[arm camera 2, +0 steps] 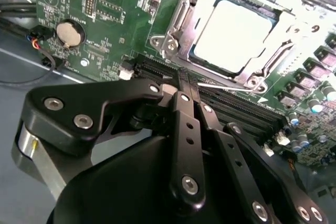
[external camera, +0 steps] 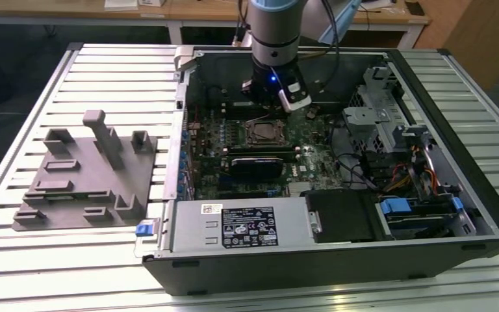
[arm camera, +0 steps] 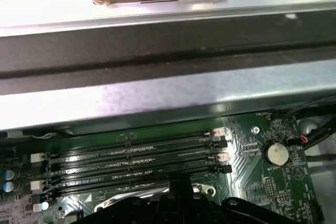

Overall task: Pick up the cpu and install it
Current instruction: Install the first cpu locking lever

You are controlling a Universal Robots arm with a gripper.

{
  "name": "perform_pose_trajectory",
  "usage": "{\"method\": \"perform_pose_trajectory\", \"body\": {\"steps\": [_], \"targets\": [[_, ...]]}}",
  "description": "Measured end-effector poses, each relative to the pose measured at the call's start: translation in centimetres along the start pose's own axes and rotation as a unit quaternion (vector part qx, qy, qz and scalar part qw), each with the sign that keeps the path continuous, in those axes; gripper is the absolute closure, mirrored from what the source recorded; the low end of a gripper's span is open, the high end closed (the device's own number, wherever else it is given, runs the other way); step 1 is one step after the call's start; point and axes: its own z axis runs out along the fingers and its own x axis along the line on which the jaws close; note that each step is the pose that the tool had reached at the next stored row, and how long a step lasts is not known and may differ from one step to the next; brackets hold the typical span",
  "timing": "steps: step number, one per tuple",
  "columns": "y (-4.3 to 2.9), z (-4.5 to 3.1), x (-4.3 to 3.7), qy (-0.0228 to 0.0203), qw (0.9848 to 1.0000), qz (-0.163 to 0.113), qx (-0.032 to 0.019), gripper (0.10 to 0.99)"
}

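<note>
cpu (arm camera 2: 231, 35): it lies flat in the socket frame (arm camera 2: 181, 22) on the motherboard (arm camera 2: 113, 19), pale metal top up, inside the case (external camera: 457, 162) toward the desk's far edge

gripper (arm camera 2: 184, 85): mine hangs just above the memory slots (arm camera: 136, 156) beside the socket; the fingers (arm camera 2: 187, 129) look pressed together and pinch nothing

handling: I judge the chip light, stiff and thin, its smooth lid slippery, its underside contacts fragile; I would take it by two opposite edges, never squeezing the faces

pointing: square, so no long axis; face up, level, edges parallel with the frame

lever: I cannot tell whether the frame is latched
</note>
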Motion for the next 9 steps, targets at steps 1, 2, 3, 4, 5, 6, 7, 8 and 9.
{"method": "perform_pose_trajectory", "body": {"steps": [1,2,3,4,5,6,7,8,9], "targets": [[0.01,0.03,0.01,-0.0016,1.0,-0.002,-0.0003,0.98],[0.01,0.06,0.03,-0.0042,1.0,-0.004,-0.0009,0.98],[0.01,0.11,0.05,-0.0075,1.0,-0.006,-0.0016,0.98],[0.01,0.16,0.08,-0.0114,0.9999,-0.008,-0.0023,0.98],[0.0,0.19,0.11,-0.0154,0.9998,-0.009,-0.0031,0.98],[-0.01,0.2,0.18,-0.0189,0.9998,-0.01,-0.0036,0.98],[-0.01,0.22,0.24,-0.0211,0.9997,-0.011,-0.0036,0.98],[-0.02,0.24,0.31,-0.0221,0.9997,-0.011,-0.0026,0.98],[-0.04,0.23,0.41,-0.0228,0.9997,-0.012,-0.0015,0.98]]}}
